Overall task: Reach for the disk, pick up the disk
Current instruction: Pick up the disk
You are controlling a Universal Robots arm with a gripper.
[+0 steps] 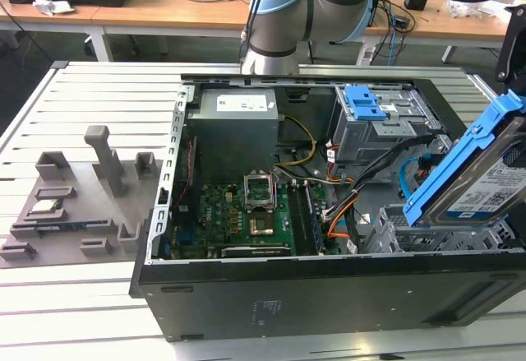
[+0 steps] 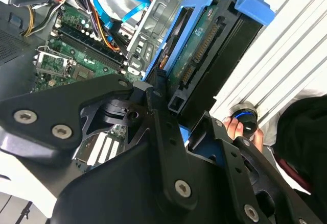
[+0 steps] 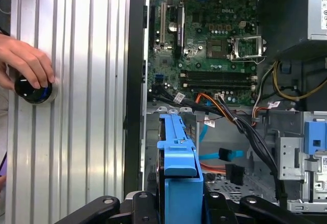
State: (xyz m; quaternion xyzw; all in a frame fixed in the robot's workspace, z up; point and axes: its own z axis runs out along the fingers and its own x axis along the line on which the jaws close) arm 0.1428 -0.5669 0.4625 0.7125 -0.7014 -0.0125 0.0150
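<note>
Black gripper (image 3: 179, 203) closed on the disk (image 1: 485, 176), blue bracket clamped between the fingers. Disk held clear above the open computer case (image 1: 329, 295) at the exterior view's right, tilted, long axis rising away from the drive cage (image 1: 382, 122). Motherboard (image 1: 246, 213) well left.

Lighting's pretty even and bright overall, looks like soft overhead room light. The ribbed metal counter (image 1: 99, 90) around the computer case (image 1: 329, 299) picks up a pale sheen, almost washed out in the first wrist view. Inside the case it's dimmer, with shadow pooling under the power supply (image 1: 238, 127). In the second wrist view the black hand (image 2: 176, 119) up close goes soft and dark.
</note>
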